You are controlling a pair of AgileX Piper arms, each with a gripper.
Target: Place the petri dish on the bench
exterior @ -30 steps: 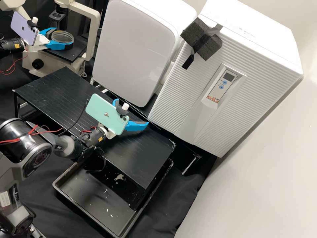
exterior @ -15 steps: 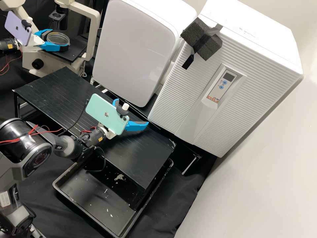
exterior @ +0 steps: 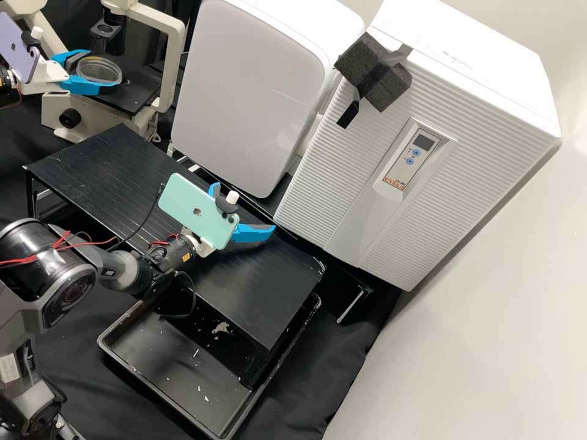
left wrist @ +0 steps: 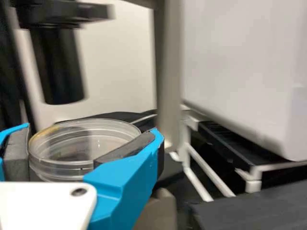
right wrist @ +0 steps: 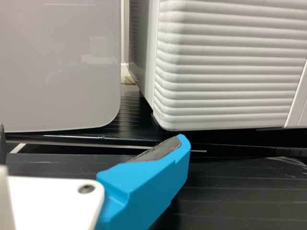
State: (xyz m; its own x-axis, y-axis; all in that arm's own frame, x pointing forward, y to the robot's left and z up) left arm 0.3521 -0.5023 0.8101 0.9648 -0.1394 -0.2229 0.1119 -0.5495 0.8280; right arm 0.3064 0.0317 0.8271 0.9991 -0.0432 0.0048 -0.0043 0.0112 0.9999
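At the back left in the high view, my left gripper (exterior: 92, 68) is shut on the clear petri dish (exterior: 99, 71), holding it by its sides over the microscope's black stage. The left wrist view shows the dish (left wrist: 79, 146) level between the grey pads of the left gripper (left wrist: 86, 153). My right gripper (exterior: 241, 211) stands open and empty above the black bench (exterior: 92, 171); in the right wrist view the right gripper (right wrist: 88, 143) has one blue finger in plain sight, angled over the dark surface.
The microscope (exterior: 174, 61) stands behind the bench's left end. Two white appliances, one smooth (exterior: 244, 91) and one ribbed (exterior: 342, 183), line the bench's far side. A black tray (exterior: 165, 373) lies at the near side, partly under the bench.
My left gripper has drawn back toward the left in the high view, carrying the petri dish with it across the microscope stage. The right arm has kept still.
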